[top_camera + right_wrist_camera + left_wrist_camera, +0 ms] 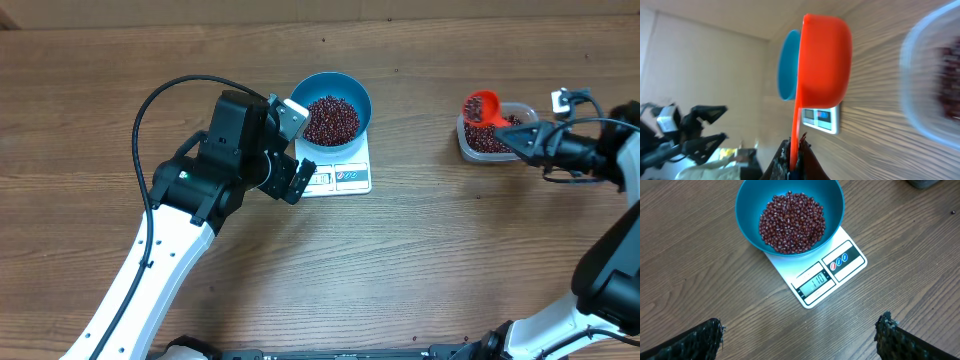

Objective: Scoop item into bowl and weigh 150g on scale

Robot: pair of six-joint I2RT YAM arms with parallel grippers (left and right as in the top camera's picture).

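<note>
Here, scale lengthwise near-to-far, display end nearest; left pincer released, right pincer clenched on scoop.

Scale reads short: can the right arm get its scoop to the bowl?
Probably yes: only bare table between scoop and bowl; the left arm hangs at the bowl's left side.

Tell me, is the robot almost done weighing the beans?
Partway. Beans already sit in the blue bowl on the scale, whose display seems to read 110. The right jaws hold the red scoop over the container. More scoops needed.
</note>
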